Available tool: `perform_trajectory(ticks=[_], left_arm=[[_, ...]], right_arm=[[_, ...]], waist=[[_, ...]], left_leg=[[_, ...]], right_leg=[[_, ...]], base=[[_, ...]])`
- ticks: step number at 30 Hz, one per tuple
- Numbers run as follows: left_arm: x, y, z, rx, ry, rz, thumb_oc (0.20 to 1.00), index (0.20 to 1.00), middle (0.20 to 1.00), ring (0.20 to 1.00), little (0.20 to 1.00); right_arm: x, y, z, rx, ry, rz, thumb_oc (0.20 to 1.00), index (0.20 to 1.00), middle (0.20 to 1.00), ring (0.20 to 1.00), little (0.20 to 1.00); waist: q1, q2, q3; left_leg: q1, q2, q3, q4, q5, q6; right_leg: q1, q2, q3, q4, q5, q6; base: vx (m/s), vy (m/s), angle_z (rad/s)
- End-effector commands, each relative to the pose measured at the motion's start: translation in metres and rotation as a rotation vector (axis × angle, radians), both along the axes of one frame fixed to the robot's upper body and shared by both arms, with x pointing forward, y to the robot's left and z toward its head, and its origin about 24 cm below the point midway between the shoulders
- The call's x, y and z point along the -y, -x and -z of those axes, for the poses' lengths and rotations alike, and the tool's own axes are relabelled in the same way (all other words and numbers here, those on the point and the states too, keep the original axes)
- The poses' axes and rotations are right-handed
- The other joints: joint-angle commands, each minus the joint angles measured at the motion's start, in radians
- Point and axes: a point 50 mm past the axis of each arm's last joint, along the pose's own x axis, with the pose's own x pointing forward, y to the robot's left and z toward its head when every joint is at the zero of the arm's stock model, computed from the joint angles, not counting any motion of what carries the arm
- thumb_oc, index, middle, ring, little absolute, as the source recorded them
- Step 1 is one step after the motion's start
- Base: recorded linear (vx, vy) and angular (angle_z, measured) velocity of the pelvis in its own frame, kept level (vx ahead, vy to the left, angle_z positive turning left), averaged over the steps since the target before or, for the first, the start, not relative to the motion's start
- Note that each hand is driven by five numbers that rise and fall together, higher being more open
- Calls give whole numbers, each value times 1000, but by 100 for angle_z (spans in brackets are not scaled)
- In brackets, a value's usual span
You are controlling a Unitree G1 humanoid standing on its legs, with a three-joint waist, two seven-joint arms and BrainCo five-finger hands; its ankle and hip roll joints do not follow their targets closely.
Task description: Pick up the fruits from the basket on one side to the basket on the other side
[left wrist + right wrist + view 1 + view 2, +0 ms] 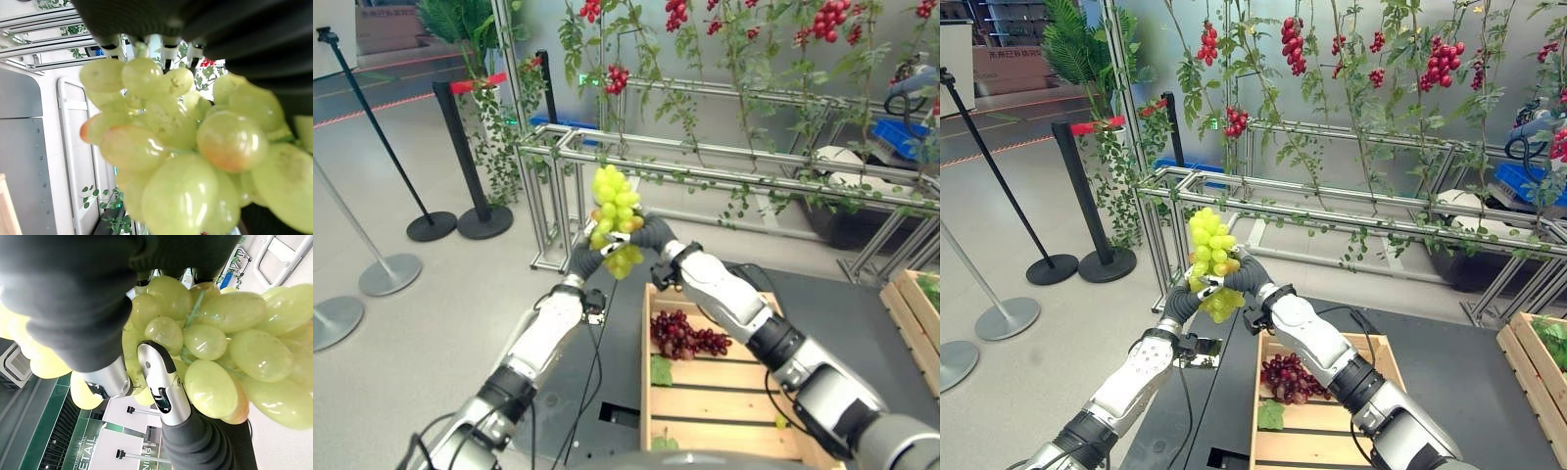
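Grapes first: I count two bunches, one green bunch of grapes (614, 221) raised between both hands, and one red bunch of grapes (685, 336) lying in the wooden crate (715, 401) below the right forearm. A second wooden crate (915, 318) sits well apart, past the right arm, with something green inside that I cannot identify.

Both eye views put my left hand (588, 258) and right hand (644, 235) on opposite sides of the green bunch, the right fingers partly closed on it and the left fingers spread wide, and the fruit bulges above and below them.

My right wrist view adds what the eye views lack: a silver, dark-tipped finger (159, 382) pressed into the berries, and a green stem threading through the cluster just beyond it. My left wrist view shows berries packed right against the fingers (168, 49), several blushed orange.

Behind the hands stands an aluminium frame (1332, 211) hung with vines and red cherry tomato clusters (1451, 54). Three black posts (465, 157) and two silver stanchion bases (389, 274) stand on the floor beyond my left arm.
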Motion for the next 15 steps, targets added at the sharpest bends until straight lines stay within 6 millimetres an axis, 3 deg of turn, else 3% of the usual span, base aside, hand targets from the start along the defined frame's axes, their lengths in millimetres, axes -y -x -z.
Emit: perform_trajectory(ticks=[1,8,15], left_arm=[[41,-36,-56,176,106,77,1000,1000,1000,1000,1000],[52,-34,-51,123,178,117,1000,1000,1000,1000,1000],[60,-34,-52,121,130,176,1000,1000,1000,1000,1000]], right_arm=[[-68,31,-43,86,-227,-289,200,200,200,200,200],[-73,35,-40,55,-240,-306,200,200,200,200,200],[-75,35,-40,53,-236,-320,200,200,200,200,200]], waist=[[-7,6,-10],[-10,5,-3],[-11,7,-6]], left_leg=[[16,-12,49,13,-93,47],[25,-11,49,11,-101,46],[26,-11,49,12,-102,49]], right_leg=[[18,-14,-39,68,-103,9],[27,-13,-40,69,-109,10],[25,-14,-39,73,-109,10]], base=[[35,-5,0],[0,0,0],[0,0,0]])
